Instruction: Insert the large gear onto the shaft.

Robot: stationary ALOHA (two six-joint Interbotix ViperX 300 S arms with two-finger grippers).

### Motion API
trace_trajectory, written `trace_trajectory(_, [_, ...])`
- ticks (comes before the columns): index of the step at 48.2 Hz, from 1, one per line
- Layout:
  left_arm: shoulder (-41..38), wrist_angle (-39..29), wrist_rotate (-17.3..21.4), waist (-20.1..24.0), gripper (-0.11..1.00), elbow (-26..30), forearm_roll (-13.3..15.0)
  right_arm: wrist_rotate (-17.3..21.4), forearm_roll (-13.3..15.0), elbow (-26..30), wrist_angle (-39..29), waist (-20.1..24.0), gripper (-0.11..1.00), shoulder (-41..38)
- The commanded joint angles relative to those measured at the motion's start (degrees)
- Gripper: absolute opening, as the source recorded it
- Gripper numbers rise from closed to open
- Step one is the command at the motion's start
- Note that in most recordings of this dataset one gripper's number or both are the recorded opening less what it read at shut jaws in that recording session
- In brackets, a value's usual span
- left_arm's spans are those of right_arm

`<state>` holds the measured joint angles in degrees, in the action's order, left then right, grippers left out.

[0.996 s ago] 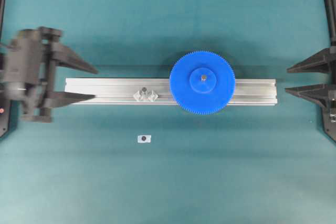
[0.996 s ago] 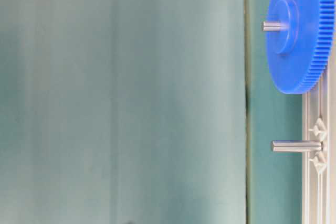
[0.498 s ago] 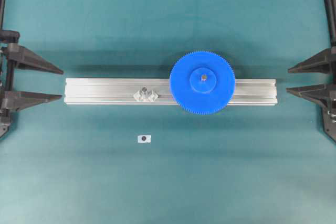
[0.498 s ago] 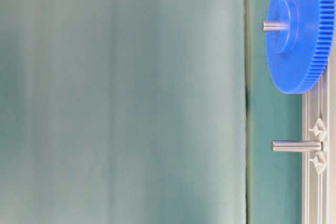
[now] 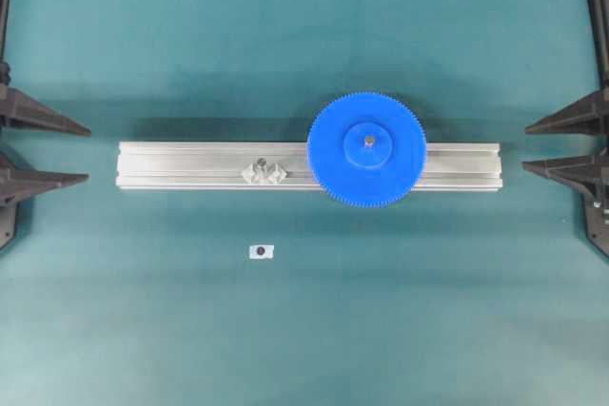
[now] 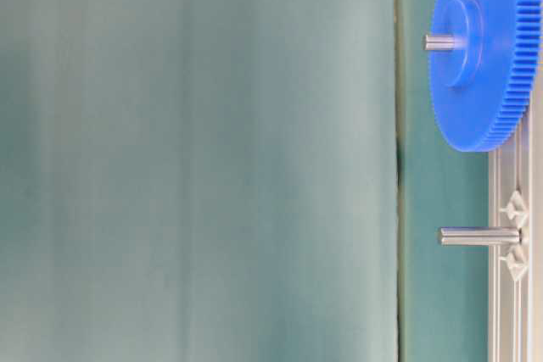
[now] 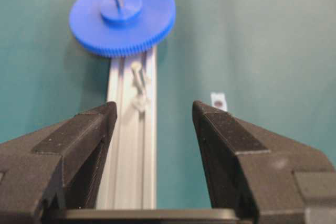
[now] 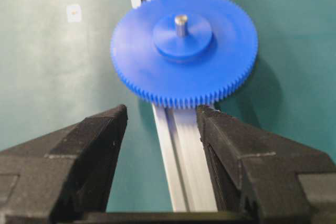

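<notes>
The large gear lies flat on the aluminium rail, right of its middle. The shaft passes through the hub, and its silvery tip pokes out above. The table-level view shows the same, gear on shaft. My left gripper stands open and empty just off the rail's left end. My right gripper stands open and empty just off the right end. In the left wrist view the gear is far ahead of the gripper. In the right wrist view the gear lies just beyond the gripper.
A second, shorter pin stands bare on a clear mount on the rail, left of the gear. A small white sticker with a black dot lies on the teal mat in front of the rail. Dark arm posts stand at both side edges.
My left gripper has drawn back leftward from the rail's left end to the edge of the overhead view. The gear, the shaft and the right gripper have stayed put.
</notes>
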<state>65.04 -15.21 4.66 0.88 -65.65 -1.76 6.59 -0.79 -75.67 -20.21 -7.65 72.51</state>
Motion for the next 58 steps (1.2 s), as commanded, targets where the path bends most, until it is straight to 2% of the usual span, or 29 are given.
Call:
trace_trajectory(1, [-0.2,0.4,0.1,-0.2,0.6,0.2,-0.2,0.7,0.0,0.1,1.6,-0.1,0.62,-0.4])
trace_trajectory(15, [1.7,0.2,0.0,-0.1,0.6,-0.9,-0.2,0.6,0.0,-1.9,7.8,-0.1,0.62,0.3])
trace_trajectory(58, [4.7,0.2,-0.5,-0.1,0.6,-4.1,-0.2,0.7,-0.2,-4.7,11.1,-0.1,0.63,1.2])
